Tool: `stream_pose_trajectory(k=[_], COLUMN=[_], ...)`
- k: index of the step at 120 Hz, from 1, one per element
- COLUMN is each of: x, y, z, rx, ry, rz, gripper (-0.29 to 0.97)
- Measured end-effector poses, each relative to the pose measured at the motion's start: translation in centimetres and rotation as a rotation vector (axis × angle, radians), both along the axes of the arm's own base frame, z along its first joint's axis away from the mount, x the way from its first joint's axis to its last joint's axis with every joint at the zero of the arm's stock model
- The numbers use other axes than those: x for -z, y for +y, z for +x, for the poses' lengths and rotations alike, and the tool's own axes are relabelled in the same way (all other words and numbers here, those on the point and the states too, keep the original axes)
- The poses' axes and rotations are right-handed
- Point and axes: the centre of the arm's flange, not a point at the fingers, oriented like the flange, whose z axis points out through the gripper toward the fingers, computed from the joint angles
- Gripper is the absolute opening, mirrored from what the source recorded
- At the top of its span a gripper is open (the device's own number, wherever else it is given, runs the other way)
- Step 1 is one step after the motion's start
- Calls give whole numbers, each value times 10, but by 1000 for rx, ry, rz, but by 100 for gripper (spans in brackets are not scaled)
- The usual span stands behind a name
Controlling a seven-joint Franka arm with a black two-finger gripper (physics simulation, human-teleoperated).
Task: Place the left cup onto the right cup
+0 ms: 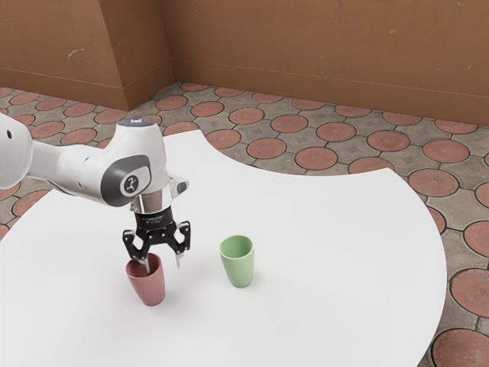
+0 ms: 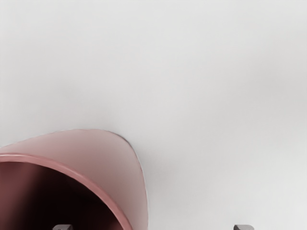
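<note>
The white round table (image 1: 328,252) offers broad bare surface on every side of the 2 cups. Its curved edge runs well apart from them on the far side and toward the exterior view's right. Past it lie brick-red floor tiles (image 1: 328,130) and a brown wall (image 1: 306,38).

The green cup (image 1: 238,261) stands upright near the red cup (image 1: 147,284), on the exterior view's right of it, with a strip of bare tabletop between the 2. The white arm (image 1: 84,172) reaches in from the exterior view's left, above the table.

The gripper (image 1: 160,264) points straight down at the red cup with its fingers spread. 1 finger dips inside the mouth and the other hangs just outside the wall on the green cup's side. It seems that neither presses the wall, though the exterior view is too coarse to be sure.

In the wrist view the red cup (image 2: 96,158) sits just under the hand. Of the 2 grey fingertips (image 2: 62,226), 1 lies within the rim line and the other over the bare table (image 2: 192,72).

The red cup is dusty red, upright and open-mouthed, tapering to a narrower base, with a darker hollow inside.
</note>
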Motion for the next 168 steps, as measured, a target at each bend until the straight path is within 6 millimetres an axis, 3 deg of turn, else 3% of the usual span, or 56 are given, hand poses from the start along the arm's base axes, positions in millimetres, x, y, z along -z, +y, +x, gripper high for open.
stream_pose_trajectory(k=[34,168], x=[2,1], y=[1,3], z=[1,-8], rx=[-2,-6], ry=[-1,2], rz=[0,4], gripper=[31,21])
